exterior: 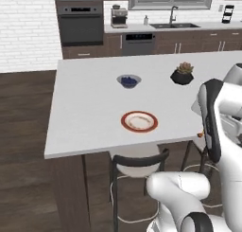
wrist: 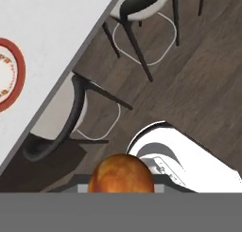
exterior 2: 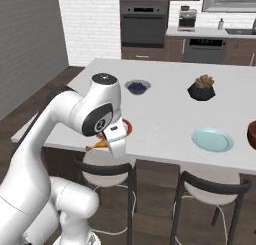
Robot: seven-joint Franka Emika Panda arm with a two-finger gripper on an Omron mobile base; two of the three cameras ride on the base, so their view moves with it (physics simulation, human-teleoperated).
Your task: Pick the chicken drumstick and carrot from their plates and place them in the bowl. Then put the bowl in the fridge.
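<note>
gripper (exterior 2: 100, 144) clamped on golden-brown cooked drumstick (wrist: 121, 173), lifted off red-rimmed white plate (exterior: 139, 121); reddish-brown bowl (exterior 2: 251, 134) at three o'clock, carrot and fridge pending.

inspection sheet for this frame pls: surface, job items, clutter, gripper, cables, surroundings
Surface: white island counter.
Job's things: red-rimmed plate and pale blue plate both bare; reddish-brown bowl at the counter's right, cut by the picture's edge; chicken drumstick in the gripper, off the counter's near edge above the stools; carrot and fridge: nothing seen.
Clutter: grey bowl of blueberries, black plant pot.
Gripper: gripper shut on the drumstick.
Cables: nothing seen.
Surroundings: stools under the counter, wall oven, sink, coffee machine, wood floor.
</note>
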